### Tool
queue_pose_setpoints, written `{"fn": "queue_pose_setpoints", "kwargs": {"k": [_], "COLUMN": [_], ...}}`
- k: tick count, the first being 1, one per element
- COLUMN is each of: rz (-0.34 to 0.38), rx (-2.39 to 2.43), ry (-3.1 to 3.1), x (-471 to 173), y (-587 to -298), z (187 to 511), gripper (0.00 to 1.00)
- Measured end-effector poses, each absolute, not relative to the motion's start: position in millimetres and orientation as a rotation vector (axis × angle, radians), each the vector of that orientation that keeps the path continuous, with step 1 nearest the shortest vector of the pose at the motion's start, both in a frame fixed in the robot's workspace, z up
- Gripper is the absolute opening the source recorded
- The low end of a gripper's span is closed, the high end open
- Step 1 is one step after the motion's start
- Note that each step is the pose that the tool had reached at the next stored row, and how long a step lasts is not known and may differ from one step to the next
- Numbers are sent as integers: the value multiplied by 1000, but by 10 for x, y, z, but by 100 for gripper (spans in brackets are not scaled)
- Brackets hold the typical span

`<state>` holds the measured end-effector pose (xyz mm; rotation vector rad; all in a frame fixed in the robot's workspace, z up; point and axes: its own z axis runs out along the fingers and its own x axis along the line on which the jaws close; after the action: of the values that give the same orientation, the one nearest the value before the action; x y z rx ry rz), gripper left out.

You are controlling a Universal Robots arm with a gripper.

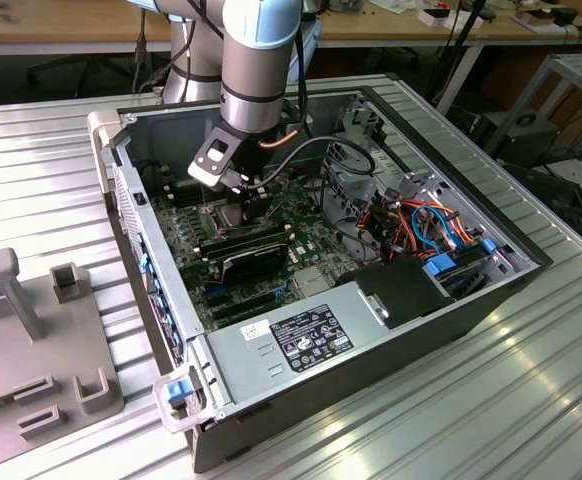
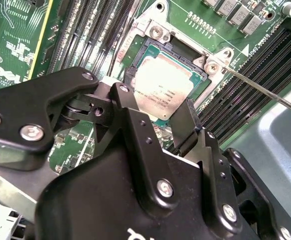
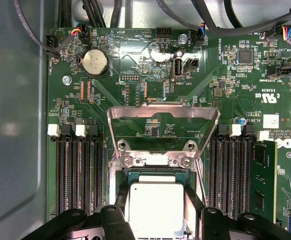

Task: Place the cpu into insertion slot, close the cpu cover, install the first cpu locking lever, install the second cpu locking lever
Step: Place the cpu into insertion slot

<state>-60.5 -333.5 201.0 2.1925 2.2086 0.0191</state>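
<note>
In both wrist views the gripper's (image 3: 158,222) (image 2: 160,102) black body covers the near edge of the cpu (image 3: 155,200) (image 2: 163,82) and of the insertion slot (image 3: 135,173) (image 2: 158,50). The first wrist view's edge cuts both off as well. Whether the chip is seated in the slot or sits just above it is hard to tell. Its silver top lies level inside the slot's metal rim.

The gripper straddles the cpu without clamping it, with one black finger (image 2: 130,115) beside each of two opposite edges.

The cpu cover (image 3: 155,111) stands open, raised from its hinge at the slot's far side, and green motherboard (image 3: 210,75) shows through its square opening. A thin locking lever (image 2: 265,90) slants away from one corner of the slot, unlatched. Long black memory slots (image 3: 78,170) run along both sides.

In the exterior view the arm (image 1: 256,60) comes down steeply from above into the open computer case (image 1: 151,270), which lies on the ribbed metal bench (image 1: 31,150). There the gripper (image 1: 221,195) points down at the board, and the slot beneath it is shadowed and too small to make out.
</note>
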Motion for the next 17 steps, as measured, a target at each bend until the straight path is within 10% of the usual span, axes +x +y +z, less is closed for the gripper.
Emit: {"fn": "queue_pose_setpoints", "kwargs": {"k": [17], "rz": [19], "rx": [2193], "ry": [2208], "x": [-603], "y": [-3335], "z": [2011], "gripper": [61]}}
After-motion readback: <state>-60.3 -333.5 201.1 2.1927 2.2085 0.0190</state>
